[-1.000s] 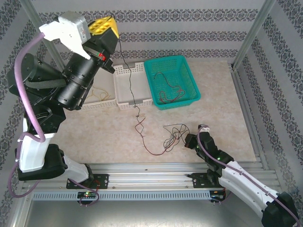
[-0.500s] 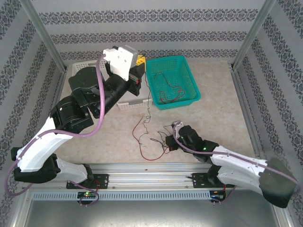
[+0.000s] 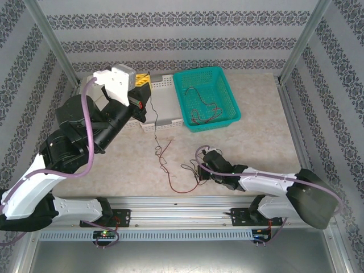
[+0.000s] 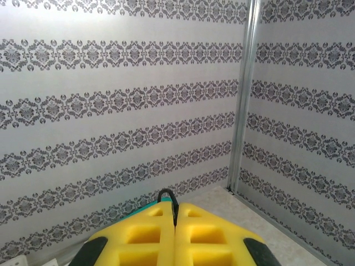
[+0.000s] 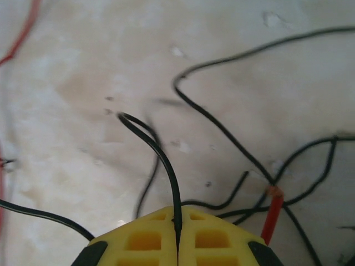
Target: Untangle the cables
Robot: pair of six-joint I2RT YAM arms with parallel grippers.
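My left gripper (image 3: pixel 145 79) hangs above the white baskets, shut on a black cable (image 3: pixel 154 128) that drops to the table. In the left wrist view a short loop of that black cable (image 4: pixel 166 195) sticks out between the closed yellow fingertips (image 4: pixel 176 208). My right gripper (image 3: pixel 200 170) lies low on the table, shut on another black cable (image 5: pixel 166 166) where it enters the fingertips (image 5: pixel 177 213). More black loops (image 5: pixel 233 138) and a red cable (image 5: pixel 272 216) cross just ahead. A long red cable (image 3: pixel 181 187) curves along the table between the arms.
A teal basket (image 3: pixel 227 85) at the back right holds a few dark and red cables (image 3: pixel 205 111). Two white baskets (image 3: pixel 166 116) stand to its left, partly under the left arm. Patterned walls and metal posts (image 3: pixel 304 40) close in the table.
The left arm has come down from high up and swung back to the left, carrying its black cable. The right gripper has slid left along the table into the tangle.
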